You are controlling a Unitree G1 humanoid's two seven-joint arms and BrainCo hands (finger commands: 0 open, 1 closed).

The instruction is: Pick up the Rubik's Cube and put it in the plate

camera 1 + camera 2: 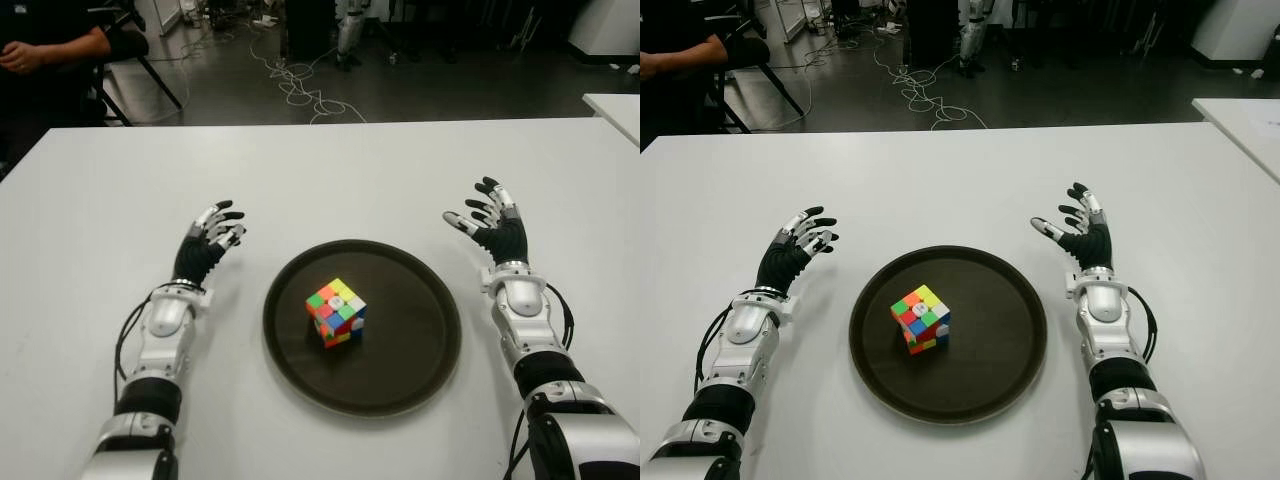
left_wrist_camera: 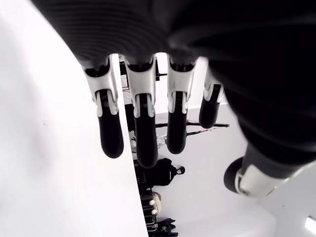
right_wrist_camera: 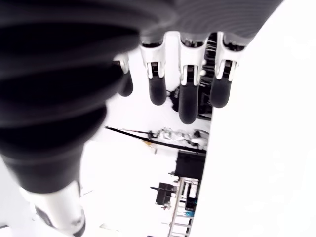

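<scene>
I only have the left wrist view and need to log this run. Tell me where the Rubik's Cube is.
Observer: The Rubik's Cube sits inside the dark round plate, near its middle.
Operator: Report the right robot hand.
Observer: The right robot hand shows to the right of the plate with its fingers spread, holding nothing.
Operator: Place my left robot hand against the plate.
Observer: The left robot hand shows to the left of the plate, clear of its rim, also empty.
</scene>
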